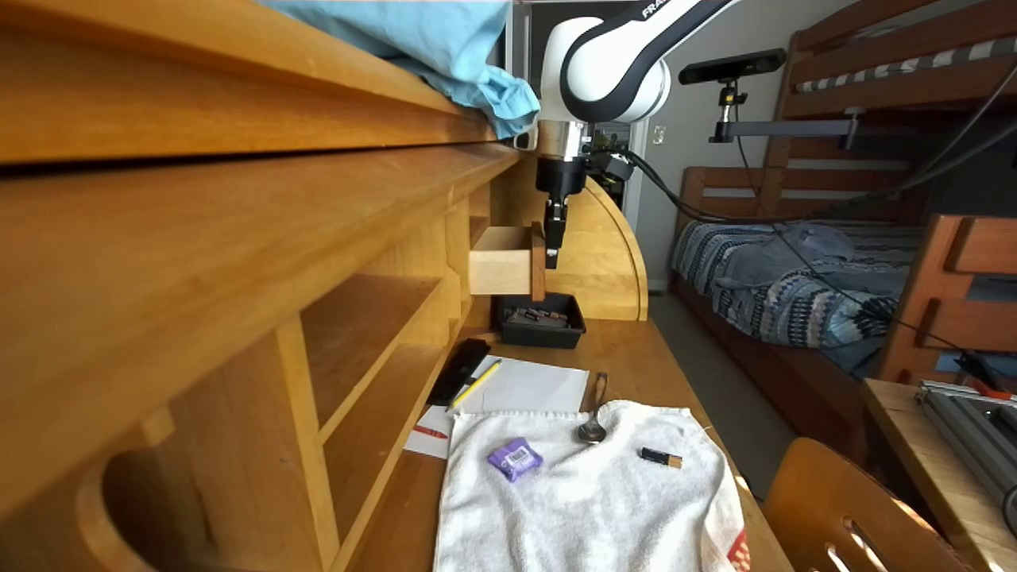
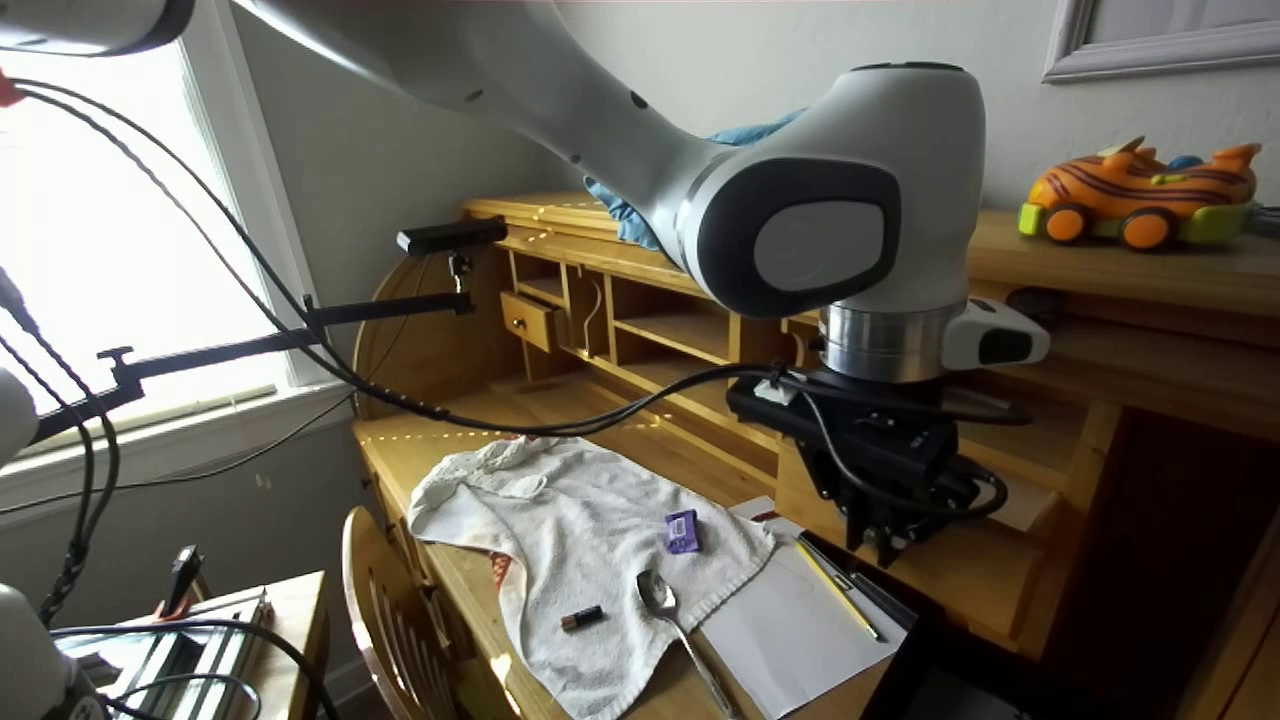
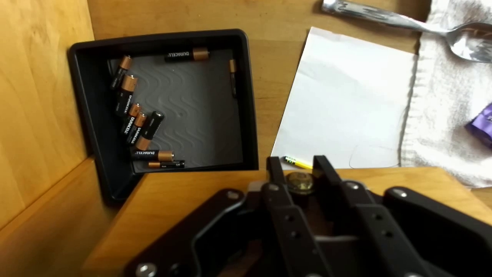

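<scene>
Reading left to right: drawer (image 1: 500,272) stands pulled out above black battery tray (image 1: 542,337); tool (image 1: 551,257) pinches the drawer's knob (image 3: 300,182). Judged light, stiff wood; knob hard, smooth, possibly slippery, best gripped squarely mid-sides.

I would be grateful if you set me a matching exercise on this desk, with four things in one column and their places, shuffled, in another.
Things
1. round brass-coloured drawer knob
2. shiny purple packet
3. slim yellow pencil
4. silver metal spoon

Places
A. on the white paper
B. partly on the white cloth towel, partly off it
C. wholly on that towel
D. between the jaws of the black gripper

Pairs: 1-D; 2-C; 3-A; 4-B
</scene>
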`<state>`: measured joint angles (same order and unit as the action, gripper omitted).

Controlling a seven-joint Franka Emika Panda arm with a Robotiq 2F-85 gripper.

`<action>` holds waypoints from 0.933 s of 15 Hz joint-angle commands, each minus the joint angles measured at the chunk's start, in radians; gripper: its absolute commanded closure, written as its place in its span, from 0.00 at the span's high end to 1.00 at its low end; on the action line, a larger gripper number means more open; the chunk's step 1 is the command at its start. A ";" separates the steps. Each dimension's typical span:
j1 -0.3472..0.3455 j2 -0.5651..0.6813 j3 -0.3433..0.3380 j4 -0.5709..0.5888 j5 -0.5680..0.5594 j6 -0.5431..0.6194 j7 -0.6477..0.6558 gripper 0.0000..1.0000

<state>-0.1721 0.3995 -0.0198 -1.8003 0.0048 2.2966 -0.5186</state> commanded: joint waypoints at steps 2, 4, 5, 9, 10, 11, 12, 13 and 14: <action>-0.017 0.022 0.032 -0.013 0.031 -0.011 -0.040 0.06; -0.017 0.027 0.035 -0.014 0.029 -0.012 -0.043 0.06; -0.017 0.029 0.036 -0.014 0.028 -0.013 -0.045 0.06; -0.014 0.030 0.034 -0.013 0.022 -0.017 -0.039 0.06; -0.013 0.030 0.034 -0.014 0.021 -0.018 -0.038 0.06; -0.012 0.031 0.035 -0.014 0.021 -0.026 -0.038 0.06; -0.014 0.031 0.038 -0.015 0.026 -0.030 -0.042 0.06; -0.011 0.033 0.036 -0.018 0.019 -0.027 -0.040 0.06; -0.012 0.035 0.038 -0.020 0.021 -0.023 -0.045 0.06</action>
<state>-0.1828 0.4001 -0.0087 -1.8005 0.0054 2.2963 -0.5350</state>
